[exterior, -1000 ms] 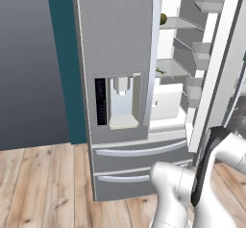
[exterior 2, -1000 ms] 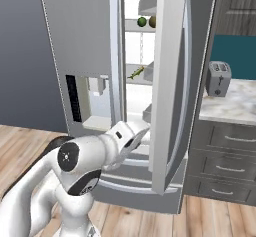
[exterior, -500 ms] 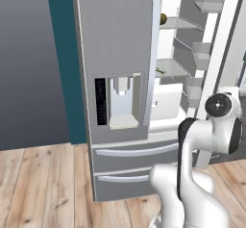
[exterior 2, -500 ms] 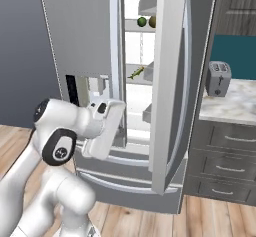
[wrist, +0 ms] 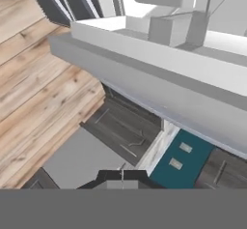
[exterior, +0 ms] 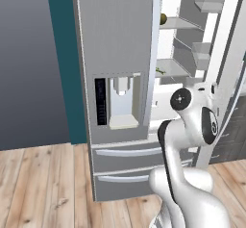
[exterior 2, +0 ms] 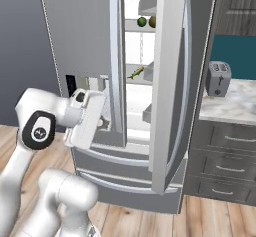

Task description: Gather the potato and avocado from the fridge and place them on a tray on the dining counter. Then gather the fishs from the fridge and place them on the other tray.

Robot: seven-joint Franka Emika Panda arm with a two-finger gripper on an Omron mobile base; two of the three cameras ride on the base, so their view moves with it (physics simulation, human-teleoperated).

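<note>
Ahead of the claw (wrist: 121, 176) stands the fridge (exterior: 115, 58), right door swung open, white shelves exposed. Claw tips pressed together, holding nothing (hand view is rolled, so wood floor and door edge run diagonally). Above the claw, on the top shelf, the avocado (exterior 2: 142, 21) sits beside a brownish round item, probably the potato (exterior 2: 152, 21). Lower, one shelf down, a slender fish (exterior 2: 136, 73). Off to the right, a toaster (exterior 2: 218, 78) on the counter (exterior 2: 235, 106).

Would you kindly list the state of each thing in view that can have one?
fridge: right door open, left door shut, lower drawers shut.
pincer: shut, empty.
avocado: on an upper fridge shelf.
toaster: upright on the side counter.
</note>
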